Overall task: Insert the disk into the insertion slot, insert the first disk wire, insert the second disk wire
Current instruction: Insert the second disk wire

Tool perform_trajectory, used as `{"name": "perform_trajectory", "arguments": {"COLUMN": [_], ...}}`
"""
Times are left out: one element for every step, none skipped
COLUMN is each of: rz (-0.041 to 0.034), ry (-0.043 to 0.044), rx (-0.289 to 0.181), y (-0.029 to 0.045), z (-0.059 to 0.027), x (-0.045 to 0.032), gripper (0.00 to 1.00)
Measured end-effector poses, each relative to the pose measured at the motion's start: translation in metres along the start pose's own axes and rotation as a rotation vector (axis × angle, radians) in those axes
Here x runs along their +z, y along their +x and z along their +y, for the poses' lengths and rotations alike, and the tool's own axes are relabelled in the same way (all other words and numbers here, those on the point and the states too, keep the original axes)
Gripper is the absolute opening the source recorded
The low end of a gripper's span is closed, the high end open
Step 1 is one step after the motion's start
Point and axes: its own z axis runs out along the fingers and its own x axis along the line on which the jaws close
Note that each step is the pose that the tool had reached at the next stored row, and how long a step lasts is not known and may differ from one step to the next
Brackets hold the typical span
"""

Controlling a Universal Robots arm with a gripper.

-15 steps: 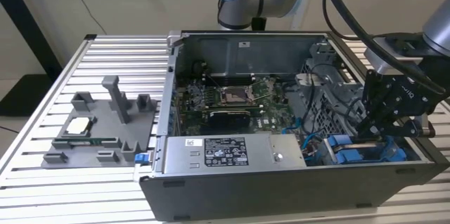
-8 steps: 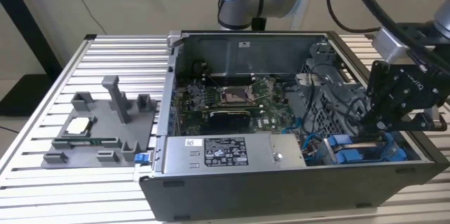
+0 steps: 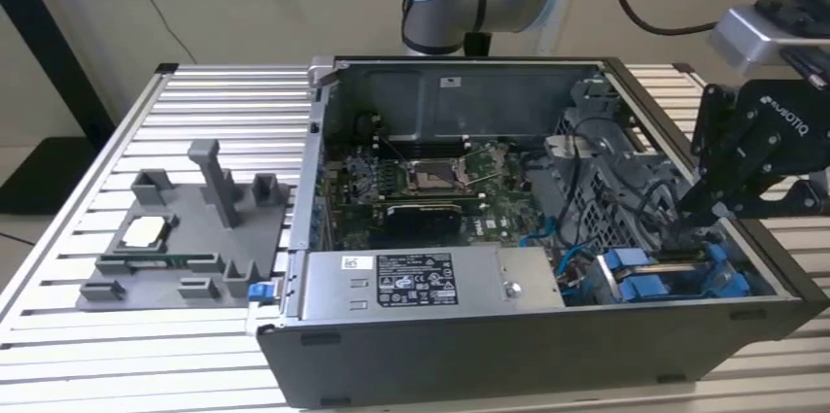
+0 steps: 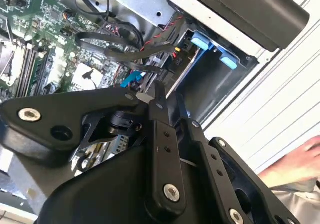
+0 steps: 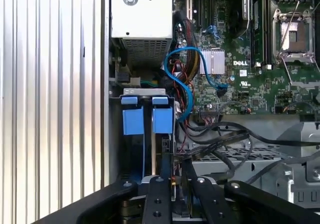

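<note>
The disk [image 3: 674, 272] sits inside the open computer case [image 3: 519, 355], in the lower right of the exterior view. It stands on its thin edge in the slot, held in a bright blue plastic frame. In that view its long side runs from the left toward the right, along the front wall of the case. In the first wrist view two square blue tabs of the disk [image 5: 147, 119] show in the middle of the frame, side by side, with a thin silver edge running down between them toward the tool.

The tool [image 3: 707, 209] is black and hard, with flat metal fingers [image 5: 160, 204] joined by round silver screws. It reaches down into the case right above the disk. In the first wrist view the fingers [image 5: 160, 204] stand close together around something thin, but I cannot tell whether they grip it.

A smooth blue wire [image 5: 182, 84] makes a loop just beside the blue tabs. Black wires [image 4: 120, 46] curl near the tool tip [image 4: 159, 101]. The green board [image 3: 429, 189] is flat and covered with tiny parts. A shiny silver box with a white label [image 3: 422, 282] lies along the front of the case. The case stands on a ribbed metal tabletop [image 3: 130, 335]. A grey plastic tray [image 3: 182, 238] lies at the left. A hand [image 4: 300, 164] shows at the right edge of the second wrist view.
</note>
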Motion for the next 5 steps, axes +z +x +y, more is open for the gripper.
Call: {"name": "perform_trajectory", "arguments": {"rz": [0.0002, 0.0004, 0.0007, 0.0012, 0.0013], "ry": [0.0000, 0.0000, 0.0000, 0.0000, 0.0000], "rx": [0.000, 0.000, 0.000, 0.000, 0.000], "y": [0.0000, 0.0000, 0.0000, 0.0000, 0.0000], "z": [0.0000, 0.0000, 0.0000, 0.0000, 0.0000], "x": [0.0000, 0.0000, 0.0000, -0.0001, -0.0001], "gripper": [0.24, 0.24, 0.24, 0.24, 0.24]}}
